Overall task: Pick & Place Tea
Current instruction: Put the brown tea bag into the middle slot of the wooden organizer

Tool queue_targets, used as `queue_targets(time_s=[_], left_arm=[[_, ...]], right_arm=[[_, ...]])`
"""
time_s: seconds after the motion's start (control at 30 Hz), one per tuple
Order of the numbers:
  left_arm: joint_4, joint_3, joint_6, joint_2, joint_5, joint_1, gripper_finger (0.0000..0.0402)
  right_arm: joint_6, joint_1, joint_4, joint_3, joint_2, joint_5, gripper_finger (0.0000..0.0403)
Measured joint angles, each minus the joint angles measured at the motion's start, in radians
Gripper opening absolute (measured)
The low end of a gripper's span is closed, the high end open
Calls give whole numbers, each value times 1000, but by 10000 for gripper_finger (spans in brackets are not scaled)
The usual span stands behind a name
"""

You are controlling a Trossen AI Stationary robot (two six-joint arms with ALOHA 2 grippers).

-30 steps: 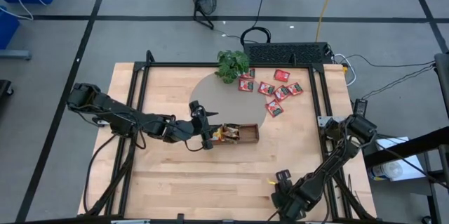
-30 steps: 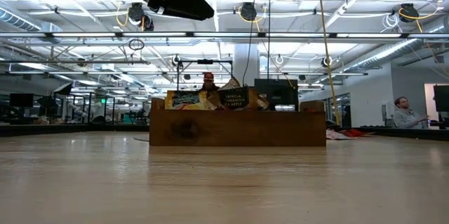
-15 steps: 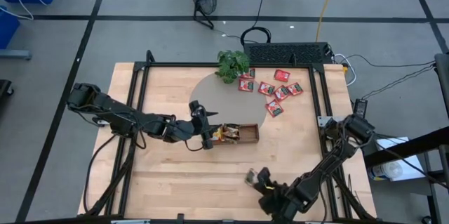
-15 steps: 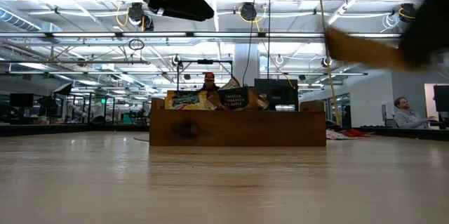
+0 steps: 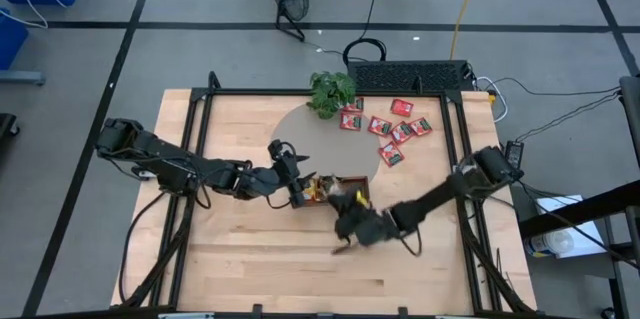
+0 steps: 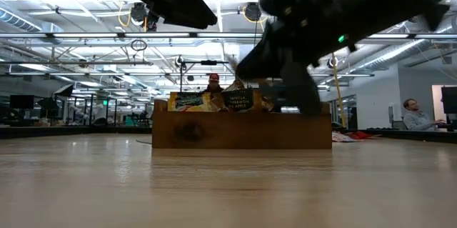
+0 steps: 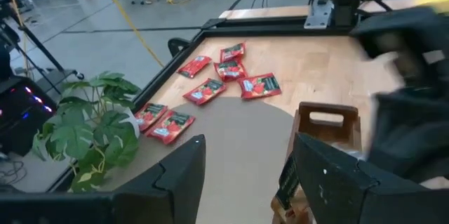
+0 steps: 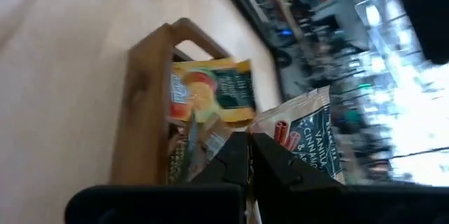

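The wooden tray [image 5: 357, 182] stands mid-table with several tea packets [image 6: 214, 101] upright in it. More tea, red packets [image 5: 396, 127], lies flat on the table at the far right, also in the left wrist view [image 7: 224, 76]. My left gripper [image 5: 298, 187] hangs open above the tray's left end, and its fingers [image 7: 175, 175] touch nothing. My right gripper [image 5: 342, 202] is shut just near of the tray and points at it almost level. In the right wrist view [image 8: 247, 159] a tea packet shows between its fingers.
A leafy potted plant [image 5: 330, 90] stands at the far edge, left of the red packets. A round grey mat [image 5: 300, 129] lies under the plant and the tray's far side. Black frame rails [image 5: 200, 159] run along the table's sides. People show in the room behind.
My right gripper has swung from the table's near right corner toward the left and far, up to the tray's near side, and has tipped up from pointing down to nearly level. Half a second ago a pale packet showed at its tip.
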Motion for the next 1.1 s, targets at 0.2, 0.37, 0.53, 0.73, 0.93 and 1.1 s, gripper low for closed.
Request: queue_targets(time_s=[0.2,0.37,0.53,0.73,0.93,1.1], left_arm=[[-40,0,-46,0,1,0,216],[-65,0,-47,0,1,0,216],[-58,0,-45,0,1,0,216],[-58,0,-45,0,1,0,216],[-56,0,-43,0,1,3,216],[-58,0,-48,0,0,5,216]], right_arm=[[125,-76,6,-34,0,-155,0],[112,-62,16,-37,0,-162,14],[133,-64,24,-37,-1,-162,53],[139,-63,89,-37,-2,-198,118],[-23,-41,309,-37,-3,-185,159],[-53,1,308,-35,-86,-95,163]])
